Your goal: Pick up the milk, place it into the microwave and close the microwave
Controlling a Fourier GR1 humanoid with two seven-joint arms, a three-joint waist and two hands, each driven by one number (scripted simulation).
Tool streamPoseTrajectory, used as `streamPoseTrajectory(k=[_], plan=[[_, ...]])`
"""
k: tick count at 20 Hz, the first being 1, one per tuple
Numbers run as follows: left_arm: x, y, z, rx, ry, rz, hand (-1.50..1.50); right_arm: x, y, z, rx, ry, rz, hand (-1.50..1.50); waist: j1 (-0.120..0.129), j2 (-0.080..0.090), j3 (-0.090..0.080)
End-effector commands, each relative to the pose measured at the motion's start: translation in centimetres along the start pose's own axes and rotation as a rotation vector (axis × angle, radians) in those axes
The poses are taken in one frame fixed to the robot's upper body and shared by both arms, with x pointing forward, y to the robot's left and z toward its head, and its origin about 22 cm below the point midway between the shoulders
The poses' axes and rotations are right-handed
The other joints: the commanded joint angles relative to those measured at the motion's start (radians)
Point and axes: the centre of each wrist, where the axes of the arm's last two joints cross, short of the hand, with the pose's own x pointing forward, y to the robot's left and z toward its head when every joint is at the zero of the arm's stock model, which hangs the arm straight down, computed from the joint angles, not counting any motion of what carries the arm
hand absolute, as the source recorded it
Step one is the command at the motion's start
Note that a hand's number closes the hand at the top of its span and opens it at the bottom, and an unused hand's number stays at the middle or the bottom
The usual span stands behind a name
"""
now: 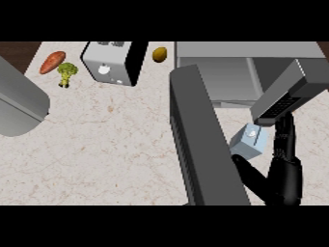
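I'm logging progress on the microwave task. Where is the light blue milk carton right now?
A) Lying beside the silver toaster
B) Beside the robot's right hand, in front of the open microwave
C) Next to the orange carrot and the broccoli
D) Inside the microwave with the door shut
B: the black right hand is open beside the light blue milk carton, outside the grey microwave, whose door stands open.

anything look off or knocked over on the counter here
Nothing stands out. The milk is resting on the counter, with the right hand open beside it in front of the open microwave. The toaster, carrot, broccoli and a small brown item sit undisturbed, with no spills visible.
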Motion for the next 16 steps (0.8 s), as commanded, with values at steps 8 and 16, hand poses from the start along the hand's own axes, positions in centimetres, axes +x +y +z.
streamPoseTrajectory(k=[8, 16], plan=[[-1.1, -0.1, 0.9, -0.012, -0.007, 0.002, -1.50, -7.8, -0.9, 0.3, 0.017, 0.061, 0.025, -1.50, 0.003, 0.005, 0.002], [0.0, 1.0, 1.5, -0.013, -0.012, 0.016, -1.50, -11.3, -4.0, 0.7, 0.021, 0.034, 0.054, -1.50, 0.002, 0.004, 0.002]])
